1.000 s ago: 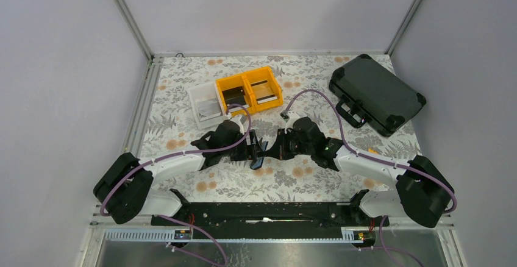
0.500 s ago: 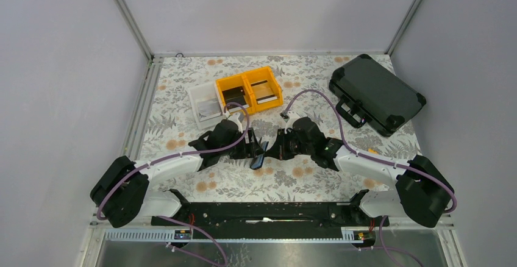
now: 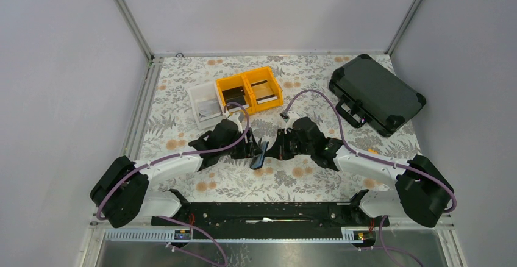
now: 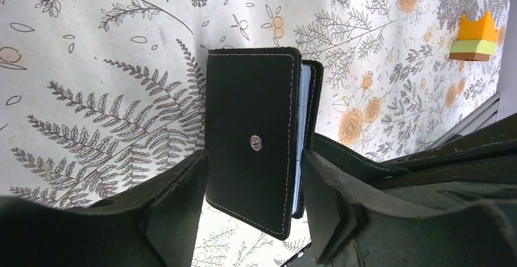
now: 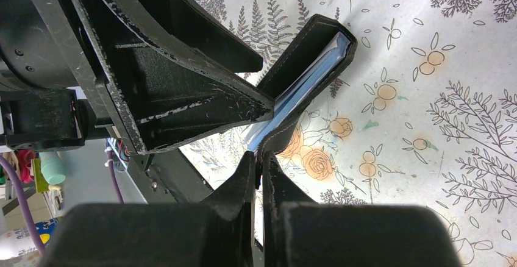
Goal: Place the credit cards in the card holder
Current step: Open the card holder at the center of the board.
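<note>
The card holder (image 3: 258,159) is a small black wallet held off the table by my right gripper. In the left wrist view its outer face with a metal snap (image 4: 250,96) sits between my left gripper's (image 4: 254,157) fingers, which are part open around it. In the right wrist view it is part open in a V (image 5: 299,53) and light-blue pockets show inside. My right gripper (image 5: 260,157) is shut on the edge of its lower flap. Credit cards lie in the bins at the back: a silvery one (image 3: 208,105) and another (image 3: 264,91).
A white bin (image 3: 196,99) and two yellow bins (image 3: 227,83) stand behind the grippers. A large black hard case (image 3: 375,93) lies at the back right. A small orange and green block (image 4: 474,38) sits on the flowered table cover.
My left arm has shifted slightly to the left. The card holder stays held by my right gripper with almost no movement.
</note>
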Tool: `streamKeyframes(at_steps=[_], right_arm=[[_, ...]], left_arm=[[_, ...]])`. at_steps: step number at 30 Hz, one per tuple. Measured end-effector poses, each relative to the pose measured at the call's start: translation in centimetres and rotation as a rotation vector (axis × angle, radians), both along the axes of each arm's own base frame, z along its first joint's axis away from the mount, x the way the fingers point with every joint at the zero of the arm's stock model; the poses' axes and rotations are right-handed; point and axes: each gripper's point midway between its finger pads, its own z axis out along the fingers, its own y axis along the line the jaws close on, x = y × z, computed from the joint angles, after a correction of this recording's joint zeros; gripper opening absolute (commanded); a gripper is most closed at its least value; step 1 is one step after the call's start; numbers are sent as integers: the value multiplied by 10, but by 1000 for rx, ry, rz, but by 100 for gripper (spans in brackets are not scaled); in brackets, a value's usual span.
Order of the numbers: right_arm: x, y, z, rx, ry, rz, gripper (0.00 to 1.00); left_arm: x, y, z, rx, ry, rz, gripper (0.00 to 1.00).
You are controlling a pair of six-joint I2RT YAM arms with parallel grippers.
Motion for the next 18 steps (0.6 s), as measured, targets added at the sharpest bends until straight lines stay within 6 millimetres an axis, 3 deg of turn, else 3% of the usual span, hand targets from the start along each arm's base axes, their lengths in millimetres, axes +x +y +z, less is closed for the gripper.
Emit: streamKeyframes(at_steps=[18], right_arm=[[0, 0, 0, 0, 0, 0, 0]], left_arm=[[-1, 1, -6, 30, -11, -29, 58]])
